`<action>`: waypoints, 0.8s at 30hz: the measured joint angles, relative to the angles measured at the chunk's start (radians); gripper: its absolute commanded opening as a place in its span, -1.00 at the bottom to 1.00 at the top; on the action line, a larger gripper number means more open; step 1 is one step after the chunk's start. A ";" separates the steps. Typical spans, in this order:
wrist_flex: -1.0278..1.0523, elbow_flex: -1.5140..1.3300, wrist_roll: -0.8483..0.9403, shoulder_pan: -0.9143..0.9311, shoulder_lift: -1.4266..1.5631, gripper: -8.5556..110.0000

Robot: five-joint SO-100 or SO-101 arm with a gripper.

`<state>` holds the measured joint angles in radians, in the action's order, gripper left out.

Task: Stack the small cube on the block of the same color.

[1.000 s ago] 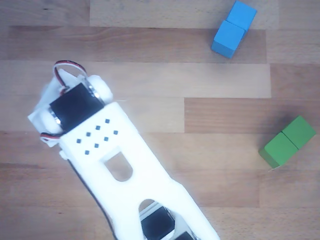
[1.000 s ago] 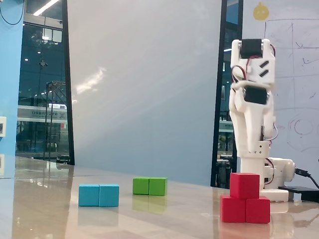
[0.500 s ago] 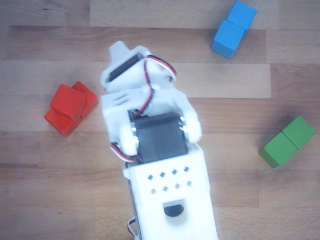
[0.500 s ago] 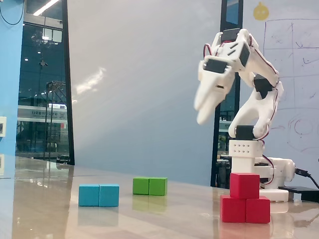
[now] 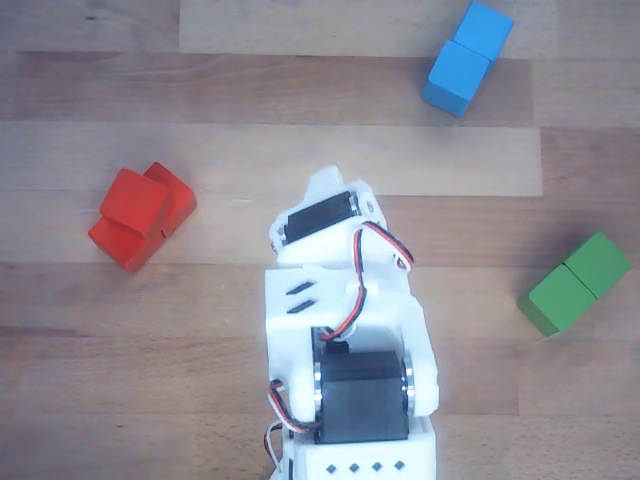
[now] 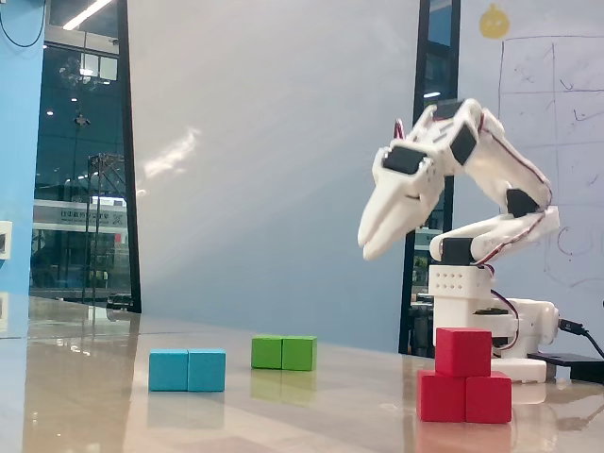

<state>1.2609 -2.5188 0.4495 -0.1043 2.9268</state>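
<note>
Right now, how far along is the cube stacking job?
It looks done: in the fixed view the small red cube sits on top of the red block. Nothing is in hand; the gripper hangs off to the side of the stack, clear of it, jaws looking closed and empty. Only pulling the arm back seems left.

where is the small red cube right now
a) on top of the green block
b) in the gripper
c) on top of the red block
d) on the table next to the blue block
c: in the fixed view the small cube sits on top of the block, while the gripper hangs off to its side holding nothing.
</note>
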 measured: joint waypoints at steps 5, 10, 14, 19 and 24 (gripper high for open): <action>-0.083 -0.164 -0.002 0.023 0.127 -0.86; -0.161 -0.307 -0.003 0.080 0.250 -0.86; -0.210 -0.439 -0.018 0.107 0.341 -0.86; -0.216 -0.554 -0.123 0.115 0.471 -0.86; -0.239 -0.594 -0.245 0.118 0.489 -0.86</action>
<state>1.0216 -3.1124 0.2040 0.0138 3.4162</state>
